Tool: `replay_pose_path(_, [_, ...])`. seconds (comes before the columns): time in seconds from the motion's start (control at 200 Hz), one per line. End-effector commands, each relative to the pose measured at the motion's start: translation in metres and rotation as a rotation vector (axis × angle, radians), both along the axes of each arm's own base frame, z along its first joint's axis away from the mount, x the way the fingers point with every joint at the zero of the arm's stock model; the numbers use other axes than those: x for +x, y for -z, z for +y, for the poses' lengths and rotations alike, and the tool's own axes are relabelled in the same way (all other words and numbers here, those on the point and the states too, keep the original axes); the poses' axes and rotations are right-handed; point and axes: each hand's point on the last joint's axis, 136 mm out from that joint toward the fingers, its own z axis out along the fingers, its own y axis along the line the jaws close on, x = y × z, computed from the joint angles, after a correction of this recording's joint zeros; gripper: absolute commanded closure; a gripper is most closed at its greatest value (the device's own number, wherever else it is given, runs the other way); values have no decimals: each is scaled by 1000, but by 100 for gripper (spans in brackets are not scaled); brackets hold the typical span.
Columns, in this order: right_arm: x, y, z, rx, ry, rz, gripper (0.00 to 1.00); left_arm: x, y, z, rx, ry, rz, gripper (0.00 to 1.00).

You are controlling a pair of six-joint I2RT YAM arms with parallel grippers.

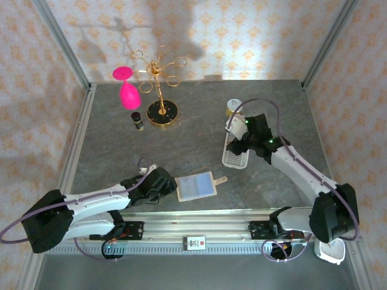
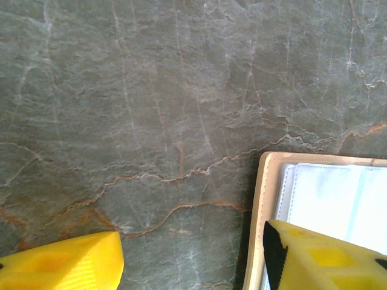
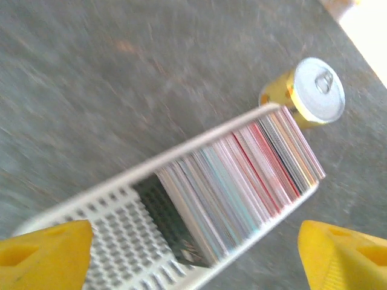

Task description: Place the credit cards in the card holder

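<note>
We are looking at the right gripper (image 3: 195, 244) hanging over the white perforated tray (image 3: 121, 232), its fingers spread wide to either side and gripping nothing. The credit cards (image 3: 242, 181) are standing on edge in that tray, packed tight in a row, with a yellow can (image 3: 311, 90) just beside the tray's far end. That packing is what is worrying us: fingers coming down this wide are likely to be pinching several cards at once, or catching the tray's wall and dragging the whole tray toward the can. The wrist picture is blurring too, so we are judging the alignment only loosely. Across the table (image 2: 151, 121), the card holder (image 1: 196, 186) is lying open near the arms' edge. The left gripper (image 2: 193, 254) is sitting at its left border with jaws apart, one finger over the holder's rim and the other over bare stone, clamping nothing. If that finger slips, the holder could be sliding away or folding shut before a card arrives.
</note>
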Motion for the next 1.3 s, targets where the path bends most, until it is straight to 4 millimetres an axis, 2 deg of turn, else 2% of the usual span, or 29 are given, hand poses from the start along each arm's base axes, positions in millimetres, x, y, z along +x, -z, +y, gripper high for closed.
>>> replay_pose_path(0.0, [15,3,-15,-177,-110,-63,8,27,-29,-50,-199,71,-144,38])
replay_pose_path(0.04, [18,10,-16,-201,-141,-55,0,27,-29,-49,-199,72,-141,37])
replay_pose_path(0.145, [26,33,-21,-291,-206,-39,0,27,-31,-47,-179,89,-146,37])
replay_pose_path(0.46, [53,44,-19,-353,-242,-172,0,25,-32,-50,-175,128,-146,37])
replay_pose_path(0.701, [48,65,-12,-336,-287,-109,0,25,-25,-56,-165,158,-113,38])
replay_pose_path(0.876, [53,72,-9,-326,-292,-91,0,25,-25,-55,-166,158,-113,39])
replay_pose_path(0.991, [57,72,-12,-345,-276,-105,8,24,-23,-55,-166,157,-108,39])
replay_pose_path(1.131, [54,66,-12,-345,-287,-106,16,25,-21,-57,-173,161,-102,41])
replay_pose_path(1.226, [50,67,-14,-352,-288,-95,27,24,-18,-58,-173,165,-94,41])
replay_pose_path(1.291, [46,67,-14,-349,-293,-85,28,25,-18,-59,-178,166,-93,42])
